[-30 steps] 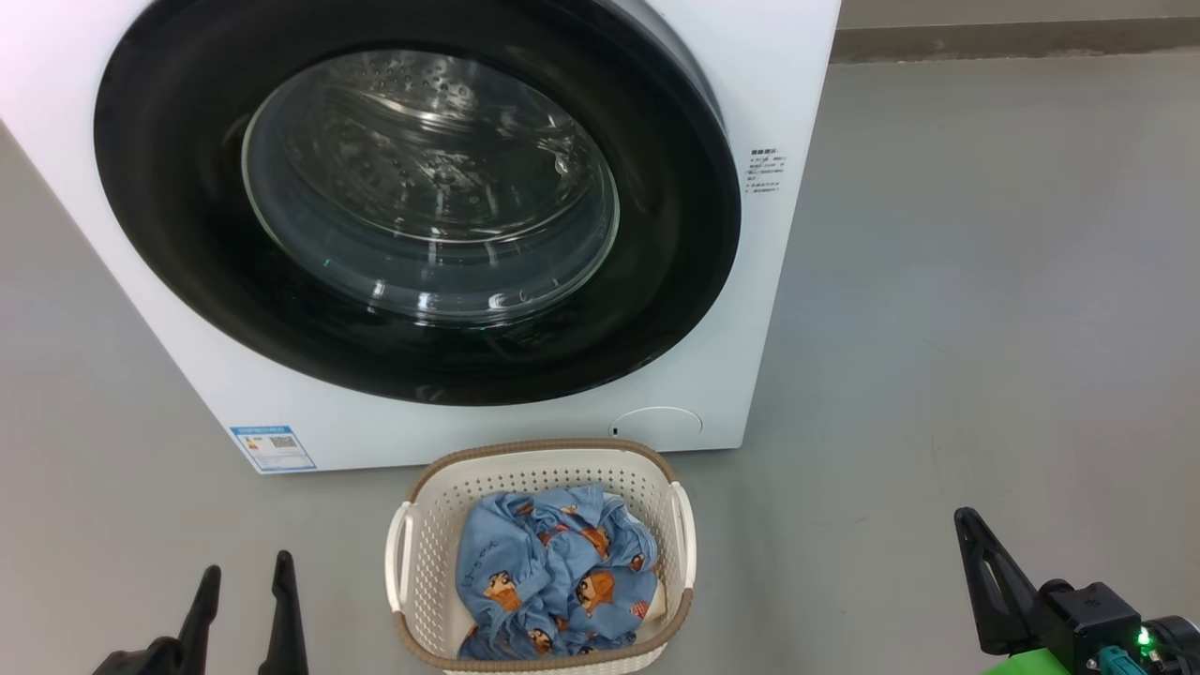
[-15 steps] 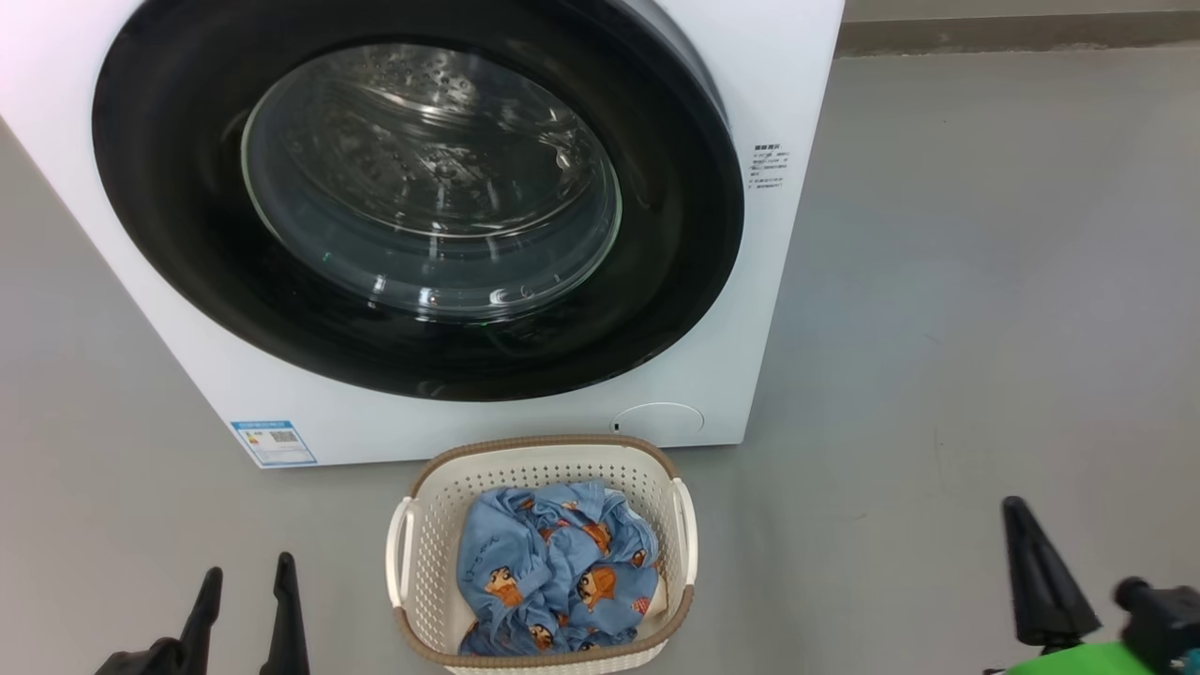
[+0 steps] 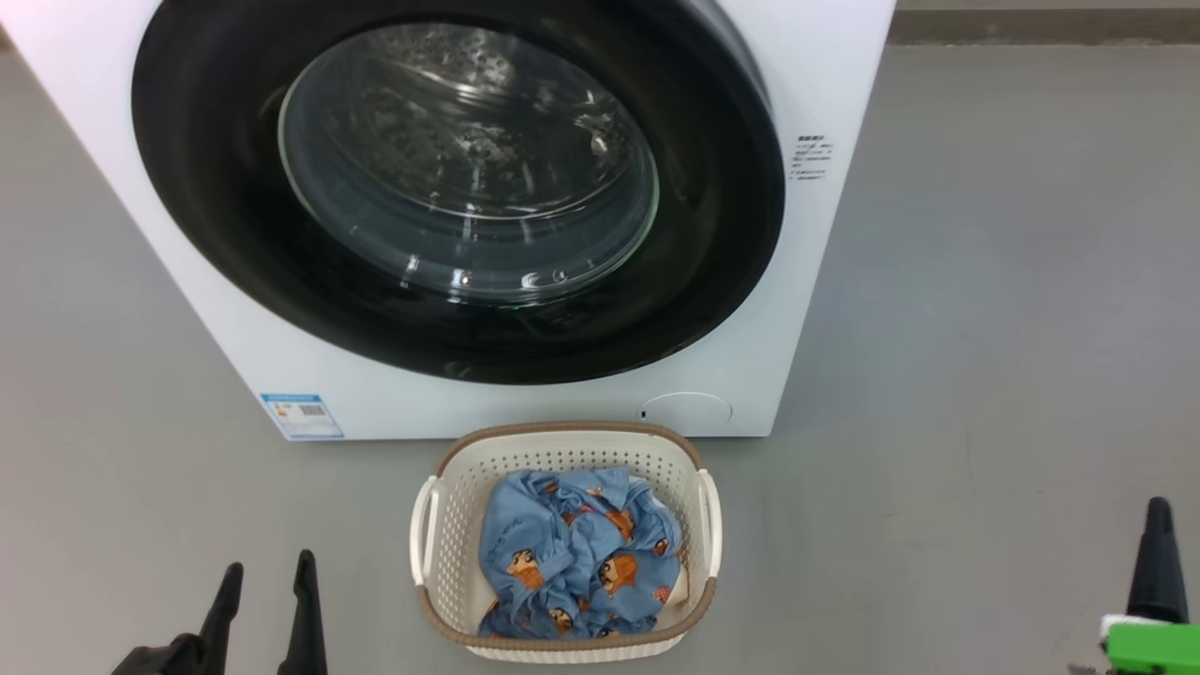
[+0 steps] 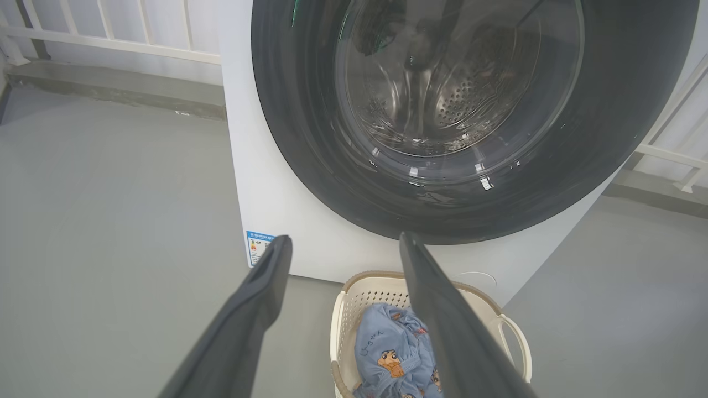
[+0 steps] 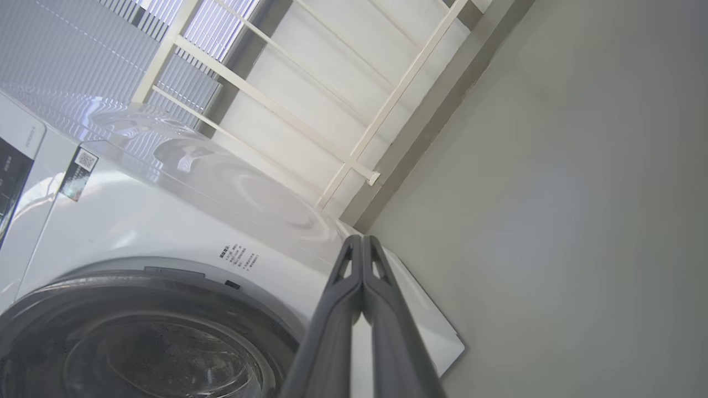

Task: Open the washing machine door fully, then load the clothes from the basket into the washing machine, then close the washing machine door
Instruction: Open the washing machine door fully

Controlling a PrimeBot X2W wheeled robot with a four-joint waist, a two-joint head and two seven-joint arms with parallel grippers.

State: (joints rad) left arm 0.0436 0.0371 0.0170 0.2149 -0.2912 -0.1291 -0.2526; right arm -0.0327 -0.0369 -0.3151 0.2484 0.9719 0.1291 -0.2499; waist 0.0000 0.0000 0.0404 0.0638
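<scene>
The white washing machine fills the upper head view. Its door, a glossy black rim around clear glass, lies against the machine's front. On the floor before it stands the cream basket with the light blue clothes inside. My left gripper is open and empty at the lower left, left of the basket. In the left wrist view its fingers frame the door and the basket. My right gripper is shut and empty at the far lower right, its fingertips pressed together beside the machine.
Grey floor spreads to both sides of the machine. A blue label sticker and a round white cover sit low on its front. A white railing and a low kerb run behind.
The head camera has shifted, so the whole scene sits further right. My right gripper has swung right in view and now shows edge-on. The left gripper has not moved.
</scene>
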